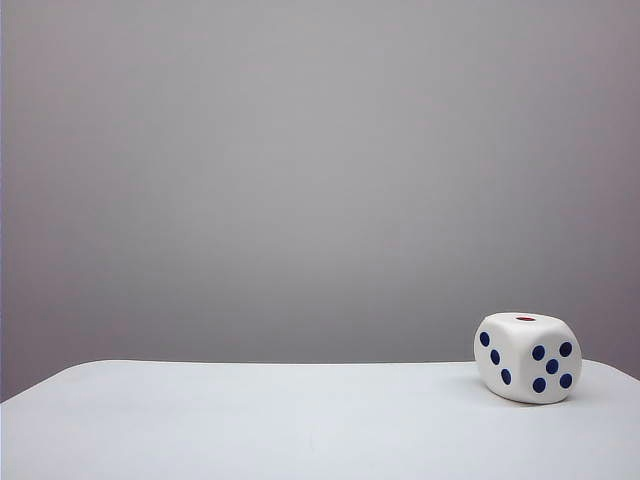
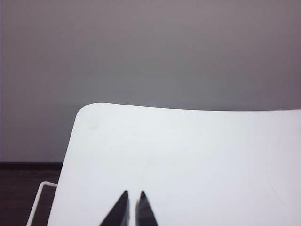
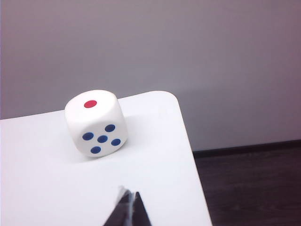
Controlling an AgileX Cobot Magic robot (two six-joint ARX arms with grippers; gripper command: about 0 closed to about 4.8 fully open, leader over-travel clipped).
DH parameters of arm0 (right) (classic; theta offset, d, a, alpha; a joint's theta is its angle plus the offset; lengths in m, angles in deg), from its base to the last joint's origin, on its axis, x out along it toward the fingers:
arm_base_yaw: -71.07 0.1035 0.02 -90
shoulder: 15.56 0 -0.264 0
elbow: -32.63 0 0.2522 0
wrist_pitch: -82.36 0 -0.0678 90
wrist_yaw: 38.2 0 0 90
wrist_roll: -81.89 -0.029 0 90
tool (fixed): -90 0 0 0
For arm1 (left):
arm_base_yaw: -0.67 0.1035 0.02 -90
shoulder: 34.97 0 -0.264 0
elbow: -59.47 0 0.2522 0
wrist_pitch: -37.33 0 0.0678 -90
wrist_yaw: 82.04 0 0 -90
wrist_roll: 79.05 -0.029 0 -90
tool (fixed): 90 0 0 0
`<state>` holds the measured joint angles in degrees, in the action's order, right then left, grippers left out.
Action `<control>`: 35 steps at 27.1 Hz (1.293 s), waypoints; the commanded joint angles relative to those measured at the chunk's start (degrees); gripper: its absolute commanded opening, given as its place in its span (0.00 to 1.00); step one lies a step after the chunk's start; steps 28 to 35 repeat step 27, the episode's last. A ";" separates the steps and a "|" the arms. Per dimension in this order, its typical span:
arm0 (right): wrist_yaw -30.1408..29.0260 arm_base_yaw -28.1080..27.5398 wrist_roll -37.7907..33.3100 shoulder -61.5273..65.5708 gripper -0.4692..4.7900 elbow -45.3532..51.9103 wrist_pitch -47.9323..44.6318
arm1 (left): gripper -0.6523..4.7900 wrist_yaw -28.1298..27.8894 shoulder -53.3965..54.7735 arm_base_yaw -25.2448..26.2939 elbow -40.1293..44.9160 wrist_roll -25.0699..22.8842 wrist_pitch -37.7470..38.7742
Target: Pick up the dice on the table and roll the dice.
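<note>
The dice [image 3: 95, 123] sits ahead of our right gripper [image 3: 129, 194], a little off to one side and apart from it, red single pip up, resting on the table [image 3: 155, 155] near its rounded far corner. Our right jaws are closed on nothing. Our left gripper [image 2: 133, 194] shows a thin slit between its tips, empty, over bare table with no dice in its view, so the right arm seems nearer. Neither arm appears in the exterior view.

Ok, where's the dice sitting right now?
The dice rests on the table at the far right of the exterior view, near the back edge and right corner, red single pip up. The right end effector, shut, is short of it.
</note>
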<state>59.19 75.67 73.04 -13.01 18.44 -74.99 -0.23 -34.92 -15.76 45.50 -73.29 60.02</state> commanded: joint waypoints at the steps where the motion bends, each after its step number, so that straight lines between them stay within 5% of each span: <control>1: 0.02 -0.02 -0.37 -0.20 0.09 0.37 -6.21 | 0.11 -4.68 0.00 0.09 -0.13 0.24 -3.08; 5: 0.02 -0.02 -0.37 -0.77 0.09 0.37 -6.47 | 0.11 -1.31 0.00 0.09 -0.13 -0.50 -4.37; 11: -0.02 0.00 -0.37 -0.77 0.09 0.37 -1.75 | 0.11 -14.10 0.00 0.07 -0.13 -5.09 -2.89; 35: 0.00 -0.02 -0.35 -0.81 0.09 0.37 -0.50 | 0.11 -13.66 0.00 0.04 -0.13 -5.09 -2.80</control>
